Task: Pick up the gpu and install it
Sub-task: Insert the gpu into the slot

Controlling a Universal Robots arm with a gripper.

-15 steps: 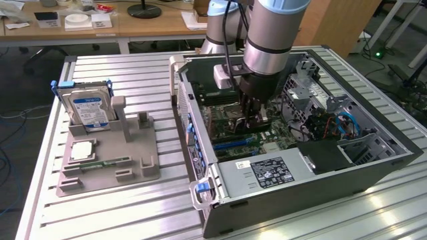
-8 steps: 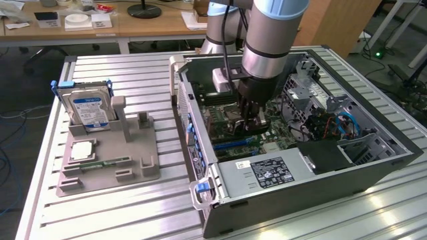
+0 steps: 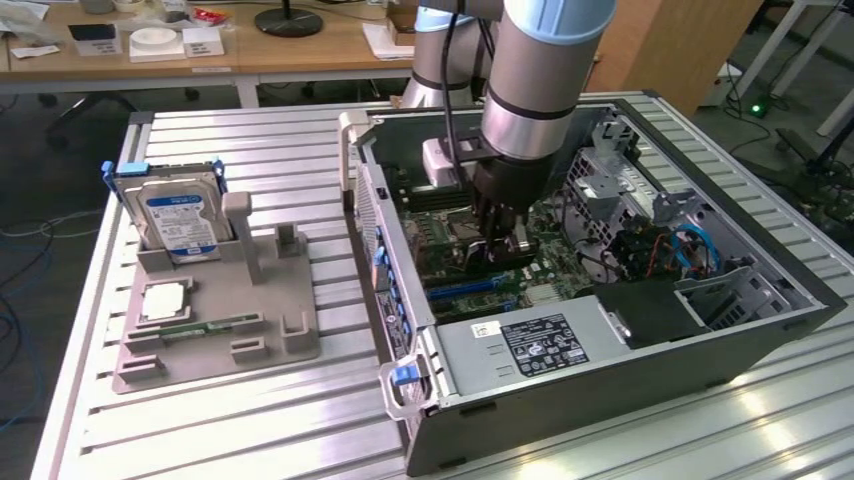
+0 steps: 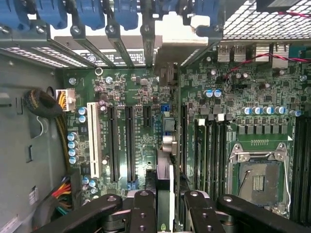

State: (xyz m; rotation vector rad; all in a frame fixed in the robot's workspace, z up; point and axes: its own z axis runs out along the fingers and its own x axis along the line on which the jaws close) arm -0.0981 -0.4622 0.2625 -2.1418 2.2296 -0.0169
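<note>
The gpu [image 4: 164,167] shows edge-on in the wrist view as a thin dark card. Its silvery metal end [image 4: 170,41] reaches the case's rear slot openings. My gripper [image 4: 165,213] is shut on the card, with one black finger [image 4: 141,208] on each side. The card stands upright over the green motherboard [image 4: 121,87], just beside the long black expansion slots [image 4: 130,141]. I cannot tell whether it sits in a slot. In the exterior view my gripper [image 3: 505,245] reaches straight down into the open computer case [image 3: 747,320], and its fingers hide most of the card.
A grey fixture tray [image 3: 287,345] at the exterior view's left holds a hard drive [image 3: 178,215], a processor chip [image 3: 163,300] and a memory stick [image 3: 200,327]. Inside the case are the power supply [image 3: 534,345], the processor socket [image 4: 257,179], blue slot latches [image 4: 92,12] and cable bundles [image 4: 43,104].
</note>
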